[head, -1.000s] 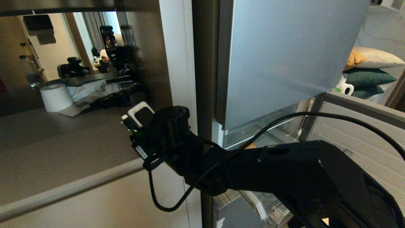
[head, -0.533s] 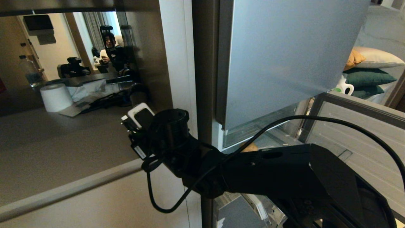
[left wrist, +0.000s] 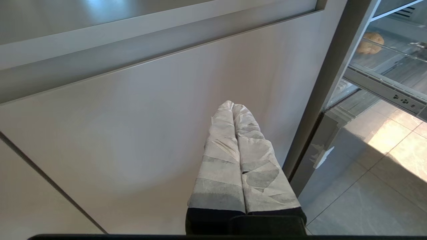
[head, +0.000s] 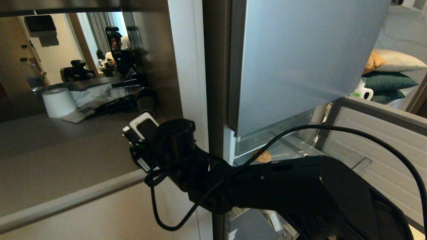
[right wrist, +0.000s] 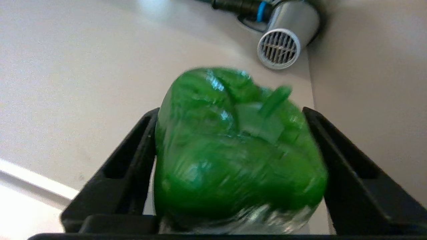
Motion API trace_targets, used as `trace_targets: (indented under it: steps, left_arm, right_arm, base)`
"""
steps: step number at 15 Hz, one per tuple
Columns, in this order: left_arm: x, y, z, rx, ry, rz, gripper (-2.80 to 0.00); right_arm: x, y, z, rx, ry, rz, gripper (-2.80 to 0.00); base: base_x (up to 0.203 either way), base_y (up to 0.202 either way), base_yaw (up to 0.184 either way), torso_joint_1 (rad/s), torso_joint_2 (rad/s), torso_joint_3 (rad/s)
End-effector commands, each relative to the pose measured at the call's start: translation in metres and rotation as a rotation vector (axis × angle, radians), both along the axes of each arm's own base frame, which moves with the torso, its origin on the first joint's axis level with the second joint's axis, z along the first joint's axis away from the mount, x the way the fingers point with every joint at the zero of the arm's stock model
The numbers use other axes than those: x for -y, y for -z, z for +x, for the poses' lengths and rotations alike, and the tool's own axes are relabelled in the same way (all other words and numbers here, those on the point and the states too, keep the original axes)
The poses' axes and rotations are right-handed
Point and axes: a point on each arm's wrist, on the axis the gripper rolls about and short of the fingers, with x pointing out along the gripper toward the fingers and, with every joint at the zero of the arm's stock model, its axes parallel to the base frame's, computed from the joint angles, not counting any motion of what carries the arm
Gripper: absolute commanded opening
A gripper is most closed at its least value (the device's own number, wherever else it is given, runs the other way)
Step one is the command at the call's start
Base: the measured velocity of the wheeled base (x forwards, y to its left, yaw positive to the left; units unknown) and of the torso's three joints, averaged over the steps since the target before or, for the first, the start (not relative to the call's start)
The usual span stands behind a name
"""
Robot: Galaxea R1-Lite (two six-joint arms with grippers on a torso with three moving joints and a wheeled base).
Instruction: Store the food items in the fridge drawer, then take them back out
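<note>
Currently right gripper brackets bell pepper over countertop.

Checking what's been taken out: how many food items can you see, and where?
2. The green bell pepper sits between the right hand's fingers above the counter; the potato lies in the open fridge drawer. Others may be hidden.

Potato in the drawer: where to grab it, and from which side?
Grip the potato across its short middle, coming from above. It lies on its long side in the open drawer, whose walls would likely block a side approach.
</note>
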Motion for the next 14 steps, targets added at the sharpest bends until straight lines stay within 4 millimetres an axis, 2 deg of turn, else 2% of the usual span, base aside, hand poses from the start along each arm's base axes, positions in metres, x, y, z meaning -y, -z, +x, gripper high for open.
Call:
trace_targets:
  steps: [1,9,14]
  left_arm:
    - [0.0,0.0,0.0,-0.001,-0.001,0.0,-2.8]
    - [0.0,0.0,0.0,0.0,-0.001,0.0,-2.8]
    - [0.0,0.0,0.0,0.0,-0.001,0.0,-2.8]
  right_arm:
    - [0.0,-0.003,0.0,0.01,0.003,0.013,0.0]
    - [0.008,-0.031,-0.005,0.047,0.009,0.071,0.0]
    - [0.009,-0.037,-0.007,0.054,0.013,0.081,0.0]
  base:
    - [0.0,0.0,0.0,0.0,0.0,0.0]
    - [0.0,0.0,0.0,0.0,0.0,0.0]
    - [0.0,0.0,0.0,0.0,0.0,0.0]
